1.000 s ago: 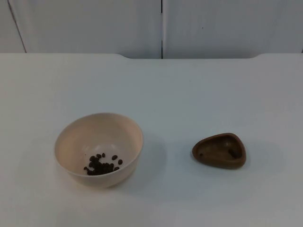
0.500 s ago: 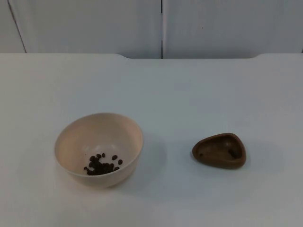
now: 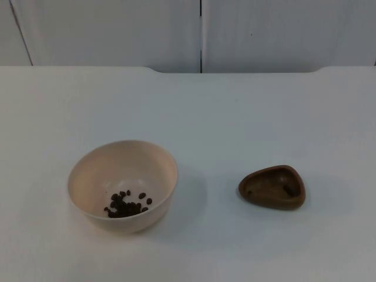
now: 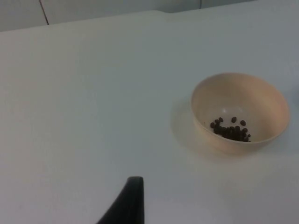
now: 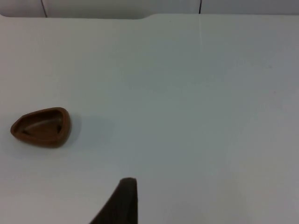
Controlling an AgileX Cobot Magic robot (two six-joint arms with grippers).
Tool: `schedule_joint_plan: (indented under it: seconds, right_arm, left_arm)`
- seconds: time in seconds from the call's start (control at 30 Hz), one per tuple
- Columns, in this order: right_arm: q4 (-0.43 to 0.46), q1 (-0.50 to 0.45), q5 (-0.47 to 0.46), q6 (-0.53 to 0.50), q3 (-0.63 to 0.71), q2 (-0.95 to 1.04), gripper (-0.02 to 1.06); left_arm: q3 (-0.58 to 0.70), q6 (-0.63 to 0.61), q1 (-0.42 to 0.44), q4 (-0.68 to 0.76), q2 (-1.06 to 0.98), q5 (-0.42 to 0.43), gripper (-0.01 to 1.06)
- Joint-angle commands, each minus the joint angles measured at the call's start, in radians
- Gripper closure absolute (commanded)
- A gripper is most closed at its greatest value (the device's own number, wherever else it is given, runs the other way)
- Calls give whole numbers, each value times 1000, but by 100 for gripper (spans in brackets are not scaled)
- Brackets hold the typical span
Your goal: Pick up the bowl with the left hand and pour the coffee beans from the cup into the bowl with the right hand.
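Note:
A cream bowl (image 3: 97, 170) stands on the white table at the front left, with a small heap of coffee beans (image 3: 126, 204) in its bottom. To its right a low brown wooden cup (image 3: 267, 198) rests on the table; a dark speck shows inside it. In the left wrist view my left gripper (image 4: 128, 200) hovers well back from the bowl (image 4: 233, 91) and its beans (image 4: 230, 130), holding nothing. In the right wrist view my right gripper (image 5: 122, 200) is likewise far from the cup (image 5: 42, 138). Both arms wait.
The grey partition wall (image 3: 200, 35) closes the far edge of the table. White table top (image 3: 235, 117) stretches between and behind the bowl and the cup.

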Motion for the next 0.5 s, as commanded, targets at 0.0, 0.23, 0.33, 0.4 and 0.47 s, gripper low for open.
schedule_joint_plan:
  seconds: [0.0, 0.23, 0.33, 0.4, 0.47]
  right_arm:
    - [2, -6, -8, 3, 2, -2, -1]
    - [2, -6, -8, 3, 2, -2, -1]
    - [2, -6, -8, 3, 2, -2, -1]
    - [2, -6, -8, 3, 2, -2, -1]
    - [2, -6, -8, 3, 2, -2, -1]
  left_arm:
    - [6, -7, 34, 6, -4, -3, 0]
    - [6, -7, 104, 6, -4, -3, 0]
    - [6, -7, 146, 6, -4, -3, 0]
    - [6, -7, 170, 6, -4, -3, 0]
    - [6, -7, 183, 6, -4, -3, 0]
